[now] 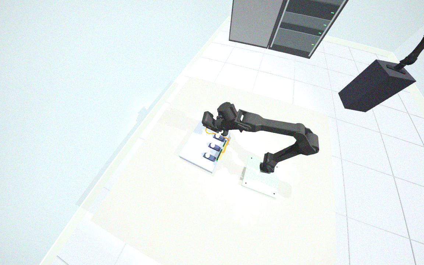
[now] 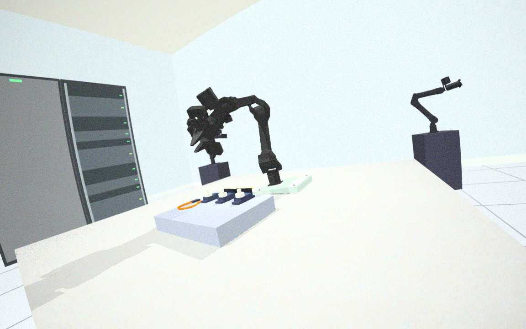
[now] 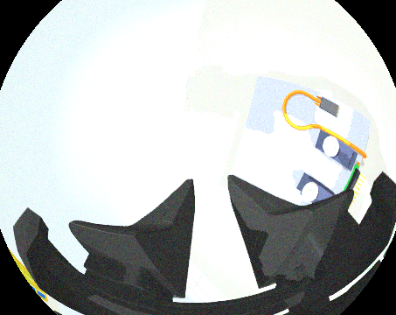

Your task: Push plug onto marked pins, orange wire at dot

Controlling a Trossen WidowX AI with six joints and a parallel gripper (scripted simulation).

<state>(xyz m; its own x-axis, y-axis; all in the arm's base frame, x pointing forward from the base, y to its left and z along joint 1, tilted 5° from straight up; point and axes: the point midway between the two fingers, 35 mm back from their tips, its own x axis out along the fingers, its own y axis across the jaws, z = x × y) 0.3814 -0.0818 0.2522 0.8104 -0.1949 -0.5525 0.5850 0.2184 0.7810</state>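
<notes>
The grey plug (image 2: 195,200) (image 3: 329,106) lies flat on the pale holder (image 1: 190,148) (image 2: 187,223) (image 3: 260,107), beside the end servo; in the top view the arm hides it. Its orange-yellow lead (image 2: 181,208) (image 3: 285,109) curls in a loop and runs past that servo (image 3: 346,153) to the holder's pin edge. The yellow pin row (image 1: 221,153) (image 3: 360,184) sticks out there, partly behind a finger in the wrist view. The coloured band and dot cannot be made out. My gripper (image 2: 194,148) (image 3: 211,182) is open and empty, tilted above the holder, with the plug off to the right in the wrist view.
Three dark servos with white horns stand on the holder, one of them the middle servo (image 1: 214,146). The arm's base stands on a pale green plate (image 1: 259,187) (image 2: 303,183). A dark server rack (image 1: 300,32) (image 2: 105,143) stands beyond the table. Another arm stands on a dark pedestal (image 1: 368,88) (image 2: 440,159).
</notes>
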